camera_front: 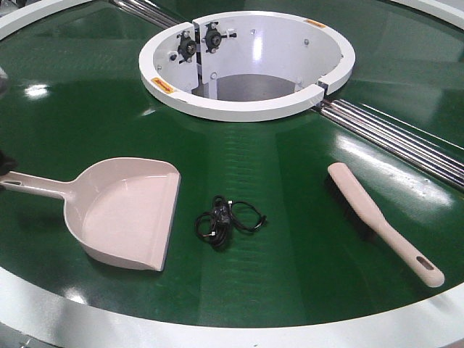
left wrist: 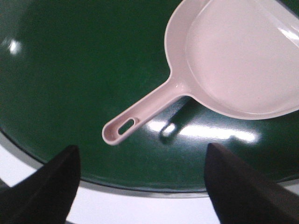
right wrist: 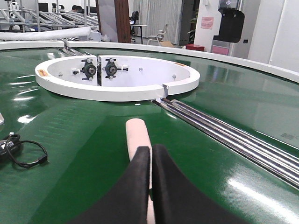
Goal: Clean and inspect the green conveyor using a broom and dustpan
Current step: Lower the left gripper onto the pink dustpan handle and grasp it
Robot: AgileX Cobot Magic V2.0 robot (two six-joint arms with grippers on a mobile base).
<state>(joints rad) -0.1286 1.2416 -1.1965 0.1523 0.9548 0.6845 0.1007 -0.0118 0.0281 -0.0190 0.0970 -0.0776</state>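
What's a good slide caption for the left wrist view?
Left tool open, facing the handle of the dustpan on the green conveyor.

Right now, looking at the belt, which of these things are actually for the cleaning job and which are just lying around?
For the job:
- green conveyor
- dustpan, flat on the belt at left
- broom, flat on the belt at right

Just lying about:
- black cable bundle, loose on the belt between the two; possibly the thing to be swept up
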